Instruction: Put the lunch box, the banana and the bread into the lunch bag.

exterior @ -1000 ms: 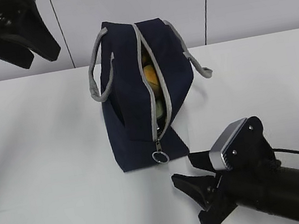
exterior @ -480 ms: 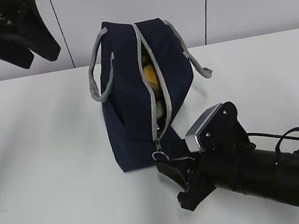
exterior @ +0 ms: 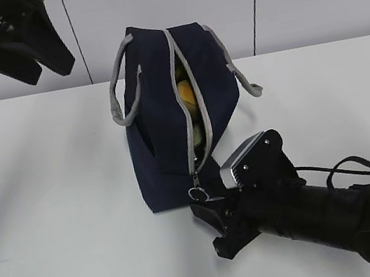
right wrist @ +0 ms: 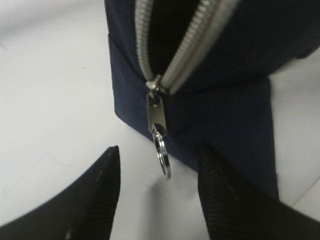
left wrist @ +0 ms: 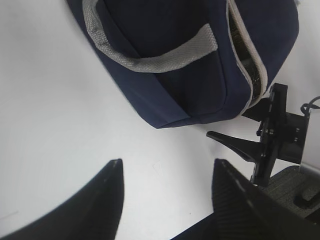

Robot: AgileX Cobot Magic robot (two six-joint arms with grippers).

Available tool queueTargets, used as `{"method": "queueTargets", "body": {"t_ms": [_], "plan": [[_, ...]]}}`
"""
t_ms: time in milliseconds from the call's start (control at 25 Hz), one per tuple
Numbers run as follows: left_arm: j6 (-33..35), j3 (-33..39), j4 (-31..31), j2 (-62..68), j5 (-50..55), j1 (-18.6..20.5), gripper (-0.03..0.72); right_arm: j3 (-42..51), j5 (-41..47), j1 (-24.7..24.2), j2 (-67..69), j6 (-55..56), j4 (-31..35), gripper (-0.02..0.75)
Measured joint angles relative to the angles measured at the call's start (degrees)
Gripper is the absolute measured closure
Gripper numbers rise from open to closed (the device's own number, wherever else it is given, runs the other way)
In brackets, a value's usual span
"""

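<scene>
Left claw [exterior: 10, 50] hung spread at upper left, empty | lunch bag [exterior: 166, 113] stood mid-frame on white bench [exterior: 54, 203], zipper gaping, orange bread [exterior: 186, 94] visible inside | right claw [exterior: 211, 230] lower right, prongs apart flanking zipper ring [right wrist: 162, 155], untouched

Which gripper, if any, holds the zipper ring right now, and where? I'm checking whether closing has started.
Neither. The right gripper stands open around the zipper ring without pinching it; the left gripper is open and empty.

Lunch bag [left wrist: 185, 65] (zipper [left wrist: 245, 65] parted) beyond the left end effector's [left wrist: 167, 192] spread fingers [left wrist: 107, 190].
</scene>
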Motion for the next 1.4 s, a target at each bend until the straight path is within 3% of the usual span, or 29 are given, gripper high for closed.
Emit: {"method": "queueTargets", "body": {"t_ms": [280,760,1080,1400], "plan": [[0.0,0.0,0.0,0.0,0.0,0.0,0.264,-1.0,0.6,0.0,0.9,1.5,0.0,0.374],[0.0,0.0,0.0,0.0,0.0,0.0,0.265,-1.2,0.9,0.0,0.9,1.9,0.0,0.559],[0.0,0.0,0.0,0.0,0.0,0.0,0.265,-1.2,1.0,0.0,0.9,2.0,0.0,0.733],[0.0,0.0,0.0,0.0,0.0,0.0,0.282,-0.6,2.6,0.0,-2.1,2.0,-1.7,0.738]]}}
